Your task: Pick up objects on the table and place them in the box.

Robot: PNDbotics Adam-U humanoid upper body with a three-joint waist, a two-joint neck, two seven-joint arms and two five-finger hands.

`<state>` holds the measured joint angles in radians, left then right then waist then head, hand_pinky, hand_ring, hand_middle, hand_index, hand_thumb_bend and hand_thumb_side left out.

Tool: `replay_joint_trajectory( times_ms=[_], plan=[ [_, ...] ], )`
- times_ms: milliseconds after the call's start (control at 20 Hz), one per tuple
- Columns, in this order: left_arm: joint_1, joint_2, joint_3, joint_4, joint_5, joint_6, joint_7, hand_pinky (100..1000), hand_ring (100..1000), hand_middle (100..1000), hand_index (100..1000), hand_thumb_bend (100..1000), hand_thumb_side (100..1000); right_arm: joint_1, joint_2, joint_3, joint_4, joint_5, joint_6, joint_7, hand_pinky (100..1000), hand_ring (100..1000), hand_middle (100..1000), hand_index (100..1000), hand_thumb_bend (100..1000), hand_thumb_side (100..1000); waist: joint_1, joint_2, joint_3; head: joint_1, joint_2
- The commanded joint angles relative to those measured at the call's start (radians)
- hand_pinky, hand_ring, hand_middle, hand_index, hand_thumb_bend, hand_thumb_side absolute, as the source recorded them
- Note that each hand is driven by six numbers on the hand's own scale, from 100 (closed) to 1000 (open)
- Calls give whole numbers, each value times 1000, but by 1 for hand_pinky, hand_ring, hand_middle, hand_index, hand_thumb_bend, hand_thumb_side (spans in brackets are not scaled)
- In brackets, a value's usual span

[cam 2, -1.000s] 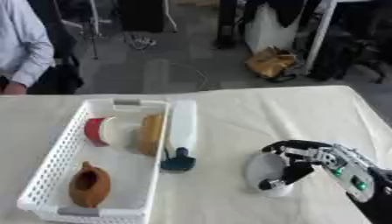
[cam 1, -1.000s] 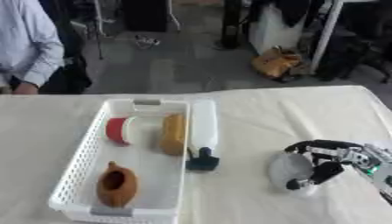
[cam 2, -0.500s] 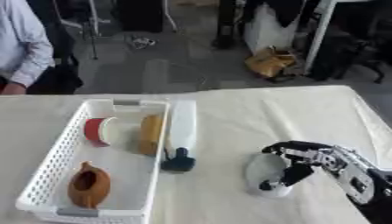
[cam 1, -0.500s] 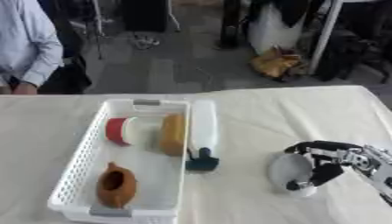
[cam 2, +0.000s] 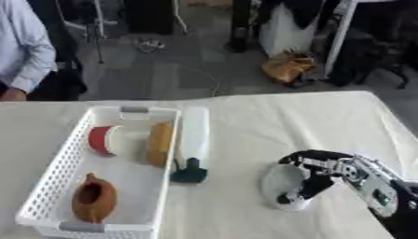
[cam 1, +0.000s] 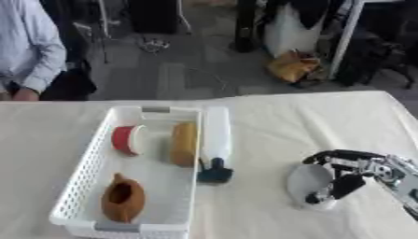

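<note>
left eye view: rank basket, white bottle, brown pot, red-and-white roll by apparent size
1. basket, by far the largest.
2. white bottle, long, lying along the basket's right rim.
3. brown pot.
4. red-and-white roll.
The pot lies nearer the camera than the roll, so their order is unsure.

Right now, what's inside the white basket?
The white basket holds a brown pot, a red-and-white cylinder and a tan loaf-shaped thing. Nothing shows beneath them.

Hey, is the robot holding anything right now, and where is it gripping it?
The right hand is curled round the rim of a pale round object that rests on the table. Whether it is lifted cannot be told.
</note>
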<state>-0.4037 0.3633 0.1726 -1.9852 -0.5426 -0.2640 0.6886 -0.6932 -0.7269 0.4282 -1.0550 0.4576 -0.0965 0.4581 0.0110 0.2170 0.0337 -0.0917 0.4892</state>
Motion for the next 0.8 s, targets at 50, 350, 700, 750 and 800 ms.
replay_joint_trajectory(
  times_ms=[50,350,700,750,800],
  plan=[
    [-10,10,9,-15,5,4,1,1000,969,861,890,100,1000,-3,-34,3,-4,-8,8,3,543,899,938,962,660,507,1,-11,0,-2,-4],
    [-10,10,9,-15,5,5,3,1000,968,860,889,100,1000,-4,-35,5,-4,-17,11,4,509,889,930,939,631,495,0,-11,1,-3,-3],
    [-9,9,9,-15,6,5,4,1000,967,860,889,100,1000,-5,-34,5,-1,-23,12,-2,487,864,912,918,585,488,-2,-10,1,-4,-6],
    [-9,9,9,-15,6,4,5,1000,967,860,889,100,1000,-5,-35,5,-1,-23,12,-3,481,856,906,910,579,486,-2,-10,1,-4,-7],
    [-9,9,9,-15,6,4,4,1000,967,860,889,100,1000,-5,-35,5,0,-23,12,-4,481,856,906,910,579,486,-2,-10,1,-4,-6]
  ],
)
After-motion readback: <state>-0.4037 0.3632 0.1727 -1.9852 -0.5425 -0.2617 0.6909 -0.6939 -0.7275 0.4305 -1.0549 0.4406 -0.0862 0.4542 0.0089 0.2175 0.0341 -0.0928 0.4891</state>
